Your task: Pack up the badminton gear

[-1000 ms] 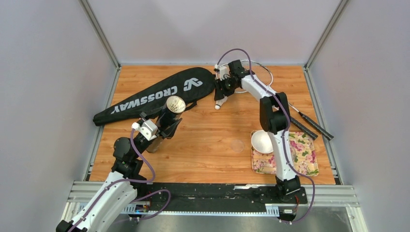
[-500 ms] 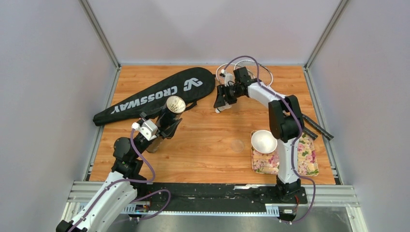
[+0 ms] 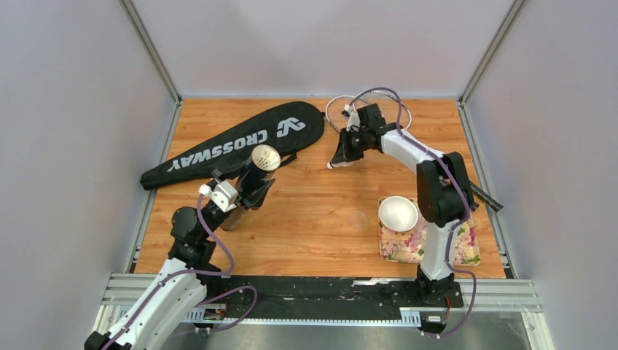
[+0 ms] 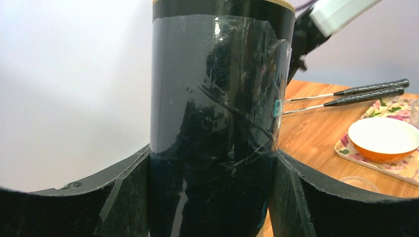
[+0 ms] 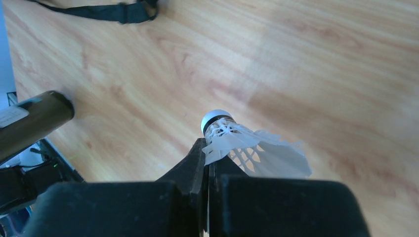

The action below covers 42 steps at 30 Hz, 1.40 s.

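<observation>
- My left gripper (image 3: pixel 251 191) was clamped on the long dark tube (image 4: pixel 212 89), one finger on each side. It held the tube up near 9 o'clock on the tabletop (image 3: pixel 321 244), with the open end up.
- I saw something pale in the mouth of the tube from above. It was a shuttlecock.
- My right gripper (image 5: pixel 206 160) was squeezed shut on the feathers of one white shuttlecock (image 5: pixel 257 153). Its round tip pointed sideways, toward the tube.
- That shuttlecock was close to the middle of the tabletop, a bit toward 12 o'clock, and at about 2 o'clock from the tube. They were well apart.
- I saw no other shuttlecock lying loose.
- The two rackets (image 4: pixel 368 98) lay on the tabletop from 1 o'clock to 3 o'clock, outside the bag.
- The black CROSSWAY bag (image 3: pixel 233 142) lay flat at 10 o'clock. I could not tell if it was open.
- I think we were about in the middle. This shuttlecock had to go into the tube. Then the rackets, and maybe the tube, had to go into the bag.
</observation>
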Each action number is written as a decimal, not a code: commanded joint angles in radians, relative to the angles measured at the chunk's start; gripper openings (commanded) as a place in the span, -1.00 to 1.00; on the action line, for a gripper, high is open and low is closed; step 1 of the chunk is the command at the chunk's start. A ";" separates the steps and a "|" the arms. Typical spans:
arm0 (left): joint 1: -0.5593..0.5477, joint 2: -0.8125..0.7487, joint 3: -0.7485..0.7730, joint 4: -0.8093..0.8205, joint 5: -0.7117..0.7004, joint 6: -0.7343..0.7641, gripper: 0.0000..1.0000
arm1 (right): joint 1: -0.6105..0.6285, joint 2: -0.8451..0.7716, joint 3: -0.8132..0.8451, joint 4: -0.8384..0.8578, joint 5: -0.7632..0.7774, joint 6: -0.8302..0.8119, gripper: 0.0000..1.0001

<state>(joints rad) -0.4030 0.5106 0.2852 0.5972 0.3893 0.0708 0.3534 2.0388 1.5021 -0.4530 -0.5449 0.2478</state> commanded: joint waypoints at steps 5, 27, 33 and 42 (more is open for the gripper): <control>0.004 0.040 0.012 -0.050 0.055 -0.077 -0.85 | 0.218 -0.527 0.041 -0.208 0.277 -0.033 -1.00; 0.004 0.143 0.054 -0.063 0.315 -0.057 -0.87 | 0.688 -0.595 0.360 -0.391 0.526 -0.058 -1.00; 0.004 0.143 0.057 -0.059 0.327 -0.063 -0.87 | 0.700 -0.542 0.392 -0.426 0.491 -0.042 -0.83; 0.003 0.143 0.057 -0.057 0.332 -0.066 -0.87 | 0.696 -0.546 0.391 -0.354 0.321 0.033 0.28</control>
<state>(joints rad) -0.4034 0.6388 0.3351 0.5877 0.7029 0.0643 1.0470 1.5101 1.8668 -0.8627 -0.1432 0.2455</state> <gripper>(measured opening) 0.773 0.596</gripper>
